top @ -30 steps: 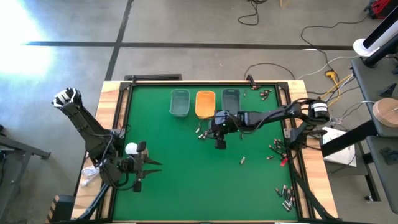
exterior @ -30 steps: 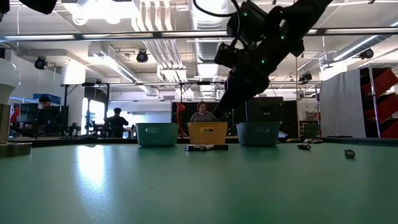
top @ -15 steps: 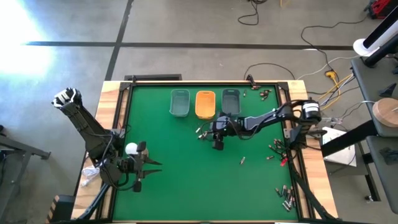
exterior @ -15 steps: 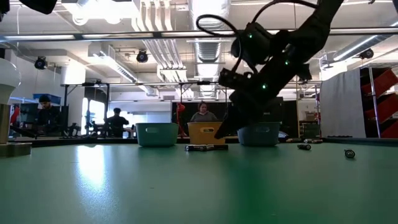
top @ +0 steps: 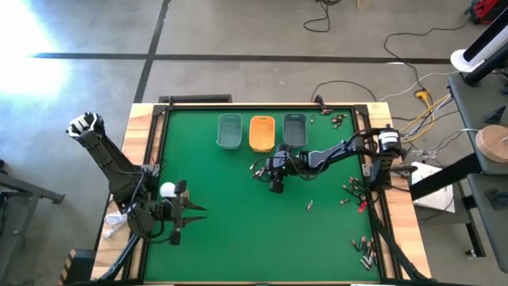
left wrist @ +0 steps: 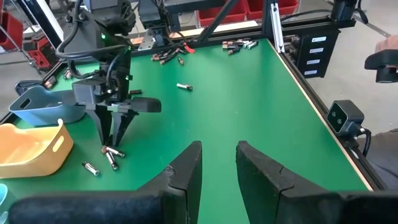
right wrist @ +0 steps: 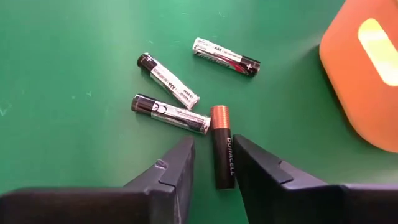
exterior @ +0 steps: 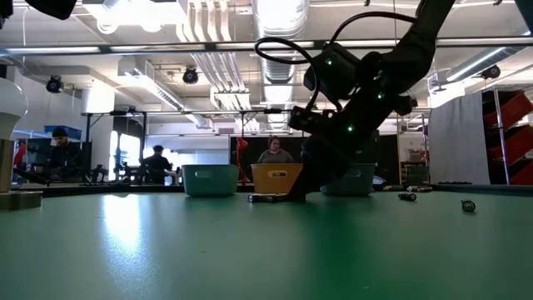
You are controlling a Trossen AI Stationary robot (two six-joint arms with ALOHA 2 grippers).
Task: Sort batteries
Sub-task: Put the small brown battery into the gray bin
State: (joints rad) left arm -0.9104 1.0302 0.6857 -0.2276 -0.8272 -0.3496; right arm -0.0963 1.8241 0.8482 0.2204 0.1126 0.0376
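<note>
Battery (right wrist: 222, 154): light, stiff, smooth; may roll, grip mid-body.
Right pincer (right wrist: 211, 163): narrowly open, straddling it, nothing held.
Left pincer (left wrist: 217, 165): slightly open, empty.

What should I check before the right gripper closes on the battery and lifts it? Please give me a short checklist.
1. Copper-top battery lies between the right gripper fingers: ok.
2. Fingers already touch it: cannot tell.
3. Neighbouring silver battery clear of the grip: not ok, its end sits against the copper tip.
4. Orange tray close by, nothing blocking the way: ok.
5. Left gripper far from the work, near the white ball: ok.
</note>
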